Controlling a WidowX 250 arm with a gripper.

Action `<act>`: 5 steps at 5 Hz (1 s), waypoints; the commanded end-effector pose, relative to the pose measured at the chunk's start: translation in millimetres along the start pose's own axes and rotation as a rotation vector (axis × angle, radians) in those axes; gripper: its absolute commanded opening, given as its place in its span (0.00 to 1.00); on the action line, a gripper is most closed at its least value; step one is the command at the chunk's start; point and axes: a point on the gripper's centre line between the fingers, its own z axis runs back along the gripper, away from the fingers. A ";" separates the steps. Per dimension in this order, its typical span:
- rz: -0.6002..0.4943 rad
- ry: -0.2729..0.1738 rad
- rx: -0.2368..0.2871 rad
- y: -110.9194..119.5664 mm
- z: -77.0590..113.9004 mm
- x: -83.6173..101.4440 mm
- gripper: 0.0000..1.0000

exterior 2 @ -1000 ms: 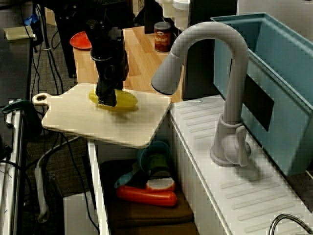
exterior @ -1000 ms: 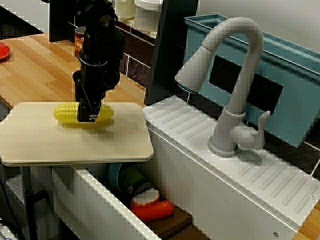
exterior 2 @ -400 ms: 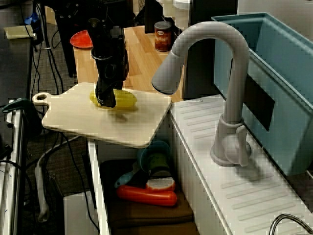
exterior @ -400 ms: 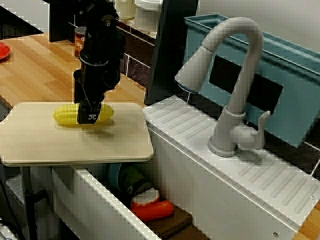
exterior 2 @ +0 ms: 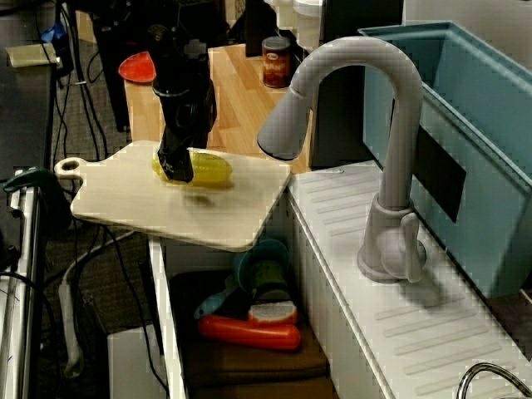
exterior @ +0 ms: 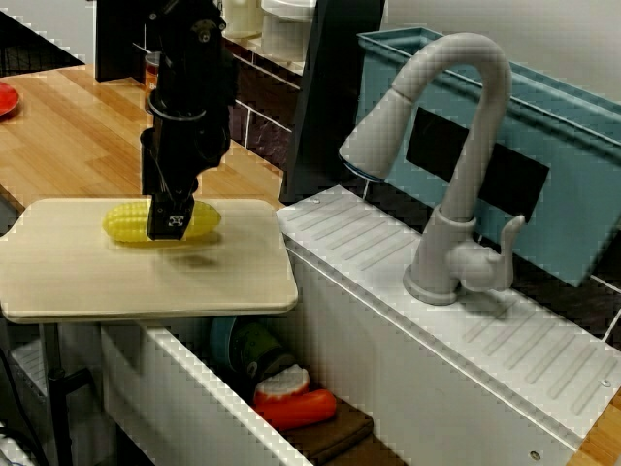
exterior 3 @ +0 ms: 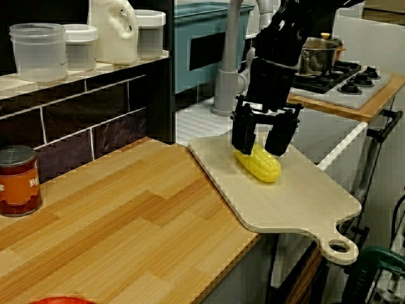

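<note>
— Where did the cameras sit?
— One stood high in front of the sink (exterior: pixel 349 330), looking across the faucet (exterior: pixel 466 146) toward the back wall, with the counter (exterior: pixel 68 126) at left. A second stood high beyond the sink's far end and looked back along the counter. The third sat low and close at the counter's other end, facing the sink and stove (exterior 3: pixel 354 82).
— What did they share?
— The cutting board (exterior: pixel 146 282) at the counter's edge, the corn (exterior: pixel 121 221), the pincer (exterior: pixel 170 225) and the faucet.
</note>
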 end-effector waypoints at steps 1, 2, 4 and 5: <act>0.052 -0.076 -0.008 40.9 15.1 -7.9 1.00; 0.101 -0.084 -0.034 55.3 22.5 -16.2 1.00; 0.223 -0.078 -0.037 86.0 27.6 -25.5 1.00; 0.253 -0.059 -0.039 100.7 21.9 -22.6 1.00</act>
